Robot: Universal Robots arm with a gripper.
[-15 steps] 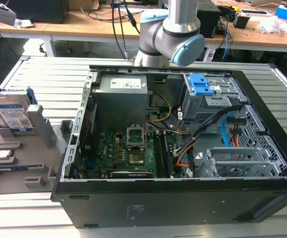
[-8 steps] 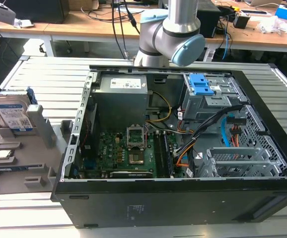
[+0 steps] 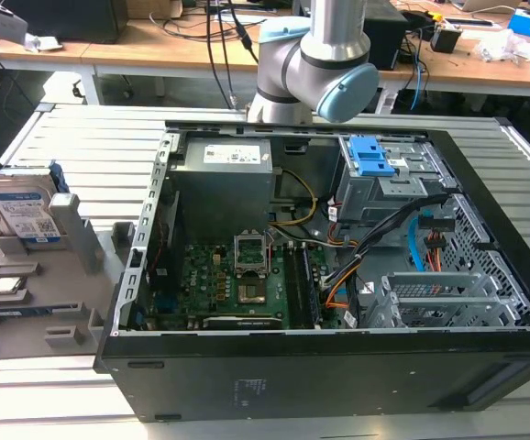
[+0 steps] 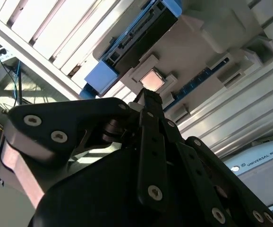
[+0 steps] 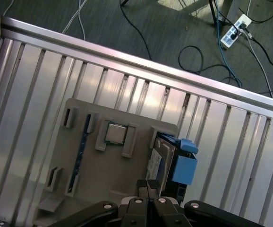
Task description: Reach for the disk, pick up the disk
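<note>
The disk (image 3: 19, 213) stands on edge in a slot of a grey holder block (image 3: 77, 298) at the exterior view's left, with its blue-and-white label facing out and its blue bracket along the edges. In both wrist views my gripper (image 5: 148, 185) (image 4: 149, 97) hangs well above that block with its black fingers together and nothing between them. The disk (image 5: 156, 163) (image 4: 141, 28) lies just beyond the fingertips, apart from them. The arm (image 3: 315, 64) rises at the back centre of the exterior view.
An open black computer case (image 3: 338, 376) lies on the slatted metal table (image 3: 91, 137) beside the block. A small square silver chip (image 5: 115, 134) sits in a recess of the block next to the disk. Cables and a power strip (image 5: 233, 30) lie on the floor past the table edge.
</note>
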